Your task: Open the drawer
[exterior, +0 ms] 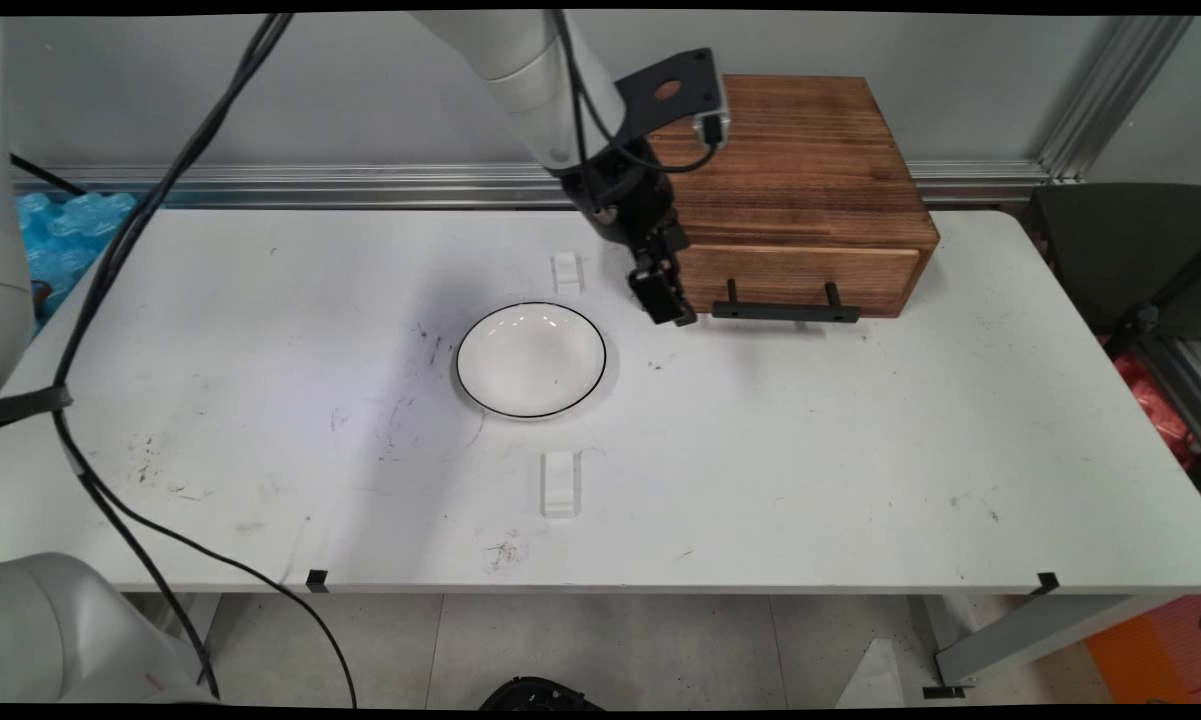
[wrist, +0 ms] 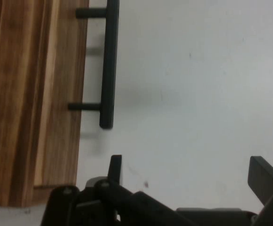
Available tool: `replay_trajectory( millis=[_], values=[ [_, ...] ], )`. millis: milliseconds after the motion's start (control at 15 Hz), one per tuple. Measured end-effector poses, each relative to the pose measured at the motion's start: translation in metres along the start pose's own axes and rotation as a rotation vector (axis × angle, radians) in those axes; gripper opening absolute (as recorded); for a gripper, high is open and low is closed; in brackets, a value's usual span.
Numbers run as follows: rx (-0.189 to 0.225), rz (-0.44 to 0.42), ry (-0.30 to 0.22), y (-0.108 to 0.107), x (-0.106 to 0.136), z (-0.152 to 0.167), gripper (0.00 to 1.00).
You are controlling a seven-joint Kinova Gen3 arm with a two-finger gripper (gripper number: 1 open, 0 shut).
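Open end effector [exterior: 672, 305] beside drawer handle [exterior: 786, 312], handle lying crosswise

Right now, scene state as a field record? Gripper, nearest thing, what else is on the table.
gripper: open, pointing down at the table, holding nothing
nearest: black bar handle on the front of the wooden drawer box, just to the gripper's side, not touching
drawer: looks shut, front flush with the box
plate: white with a dark rim, empty, on the white table, apart from the gripper
other: two small white blocks, one on the plate's far side, one on its near side
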Motion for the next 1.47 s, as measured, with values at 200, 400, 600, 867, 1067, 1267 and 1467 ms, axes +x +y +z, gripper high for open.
replay_trajectory(
  millis=[200, 400, 600, 867, 1067, 1267, 1467],
  values=[
    [0.006, 0.008, 0.011, 0.0, 0.014, 0.008, 1.0],
    [0.014, 0.013, 0.022, -0.002, 0.028, 0.019, 1.0],
    [0.016, 0.016, 0.025, -0.004, 0.037, 0.029, 1.0],
    [0.022, 0.024, 0.033, -0.008, 0.05, 0.045, 1.0],
    [0.029, 0.028, 0.041, -0.012, 0.06, 0.057, 1.0],
    [0.029, 0.035, 0.047, -0.014, 0.066, 0.069, 1.0],
    [0.029, 0.046, 0.051, -0.015, 0.072, 0.081, 1.0]
  ],
)
